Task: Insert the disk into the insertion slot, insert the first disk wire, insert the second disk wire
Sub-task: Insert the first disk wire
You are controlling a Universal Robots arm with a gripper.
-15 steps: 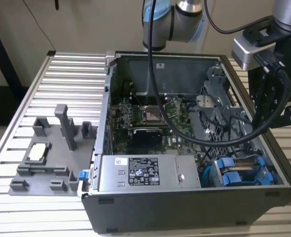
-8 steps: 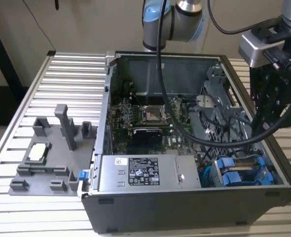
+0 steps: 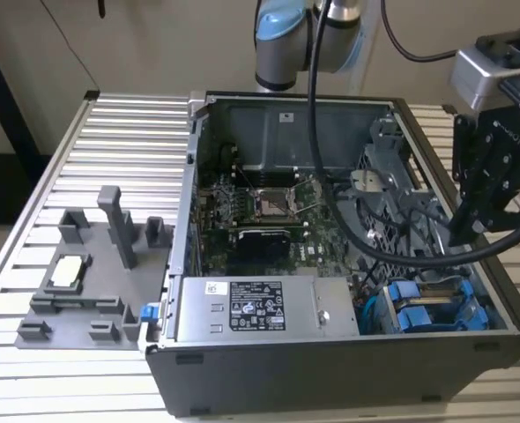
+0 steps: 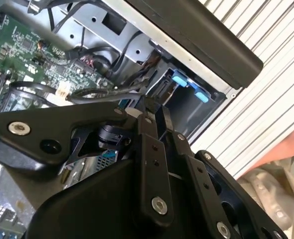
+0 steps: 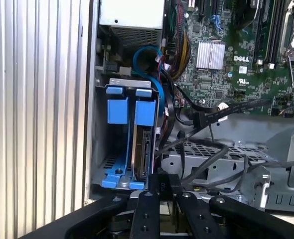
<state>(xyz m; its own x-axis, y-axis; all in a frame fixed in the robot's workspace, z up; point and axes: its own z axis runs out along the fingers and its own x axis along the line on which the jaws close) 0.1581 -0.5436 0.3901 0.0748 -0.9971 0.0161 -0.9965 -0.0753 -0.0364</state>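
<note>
The disk [image 5: 143, 152] stands on edge in its blue carrier inside the grey metal insertion slot [image 5: 98, 149], at the case's front right corner in the exterior view [image 3: 423, 310]. A second blue carrier [image 5: 117, 109] sits beside it in the same bay. My gripper [image 5: 159, 183] hovers just over the disk's exposed edge, fingers drawn together on a small black wire plug. In the second wrist view the gripper [image 4: 148, 110] points down toward the blue carriers [image 4: 187, 84]. From the exterior view the gripper [image 3: 464, 231] hangs over the case's right side.
Loose black cables [image 5: 212, 149] cross the perforated grey cage [image 5: 221, 164] beside the bay. The motherboard [image 3: 260, 211] and power supply [image 3: 251, 308] fill the case. A grey fixture [image 3: 84, 282] sits on the slatted table at the exterior view's left.
</note>
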